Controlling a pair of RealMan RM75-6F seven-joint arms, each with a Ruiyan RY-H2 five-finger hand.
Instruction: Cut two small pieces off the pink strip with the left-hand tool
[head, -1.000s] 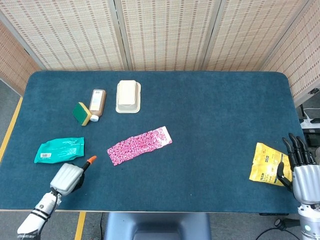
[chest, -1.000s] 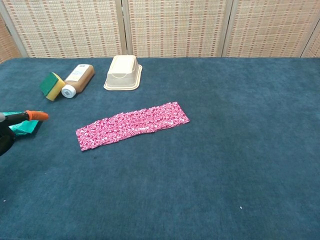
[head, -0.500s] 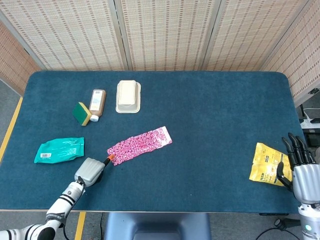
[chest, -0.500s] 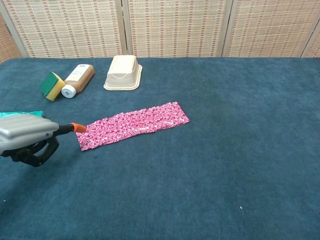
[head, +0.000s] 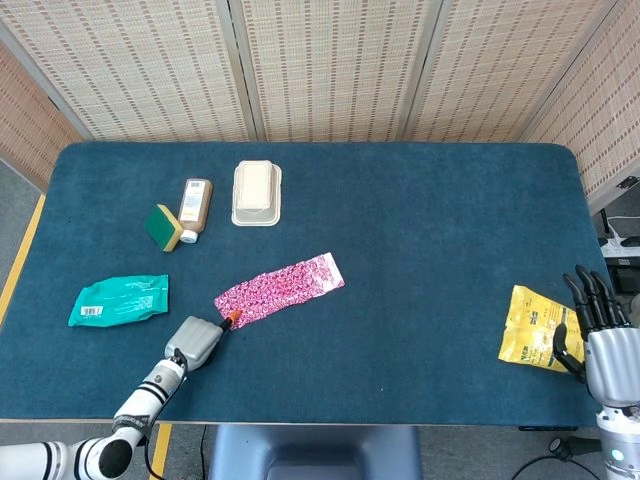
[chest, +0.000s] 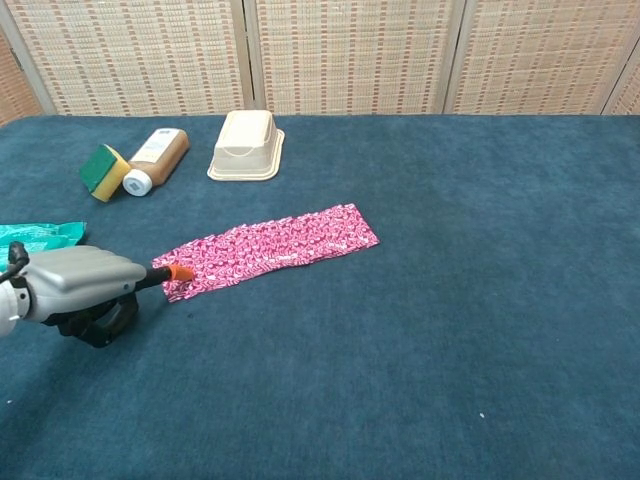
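The pink patterned strip (head: 281, 289) lies flat and slanted near the table's middle-left; in the chest view the strip (chest: 268, 250) runs from lower left to upper right. My left hand (head: 195, 342) sits at the front left and grips a tool whose orange tip (head: 229, 319) is at the strip's lower-left end. In the chest view the grey left hand (chest: 76, 282) is left of the strip, and the orange tip (chest: 180, 271) lies over the strip's corner. My right hand (head: 603, 341) hovers above the table's right front edge, fingers spread, holding nothing.
A yellow packet (head: 534, 326) lies just left of my right hand. A green packet (head: 120, 300) is at the left. Behind the strip are a sponge (head: 164, 227), a brown bottle (head: 194, 206) on its side and a beige container (head: 256, 192).
My left hand has moved right and forward with the tool, from beside the green packet until the orange tip reached the strip's lower-left end. The right hand has stayed still.
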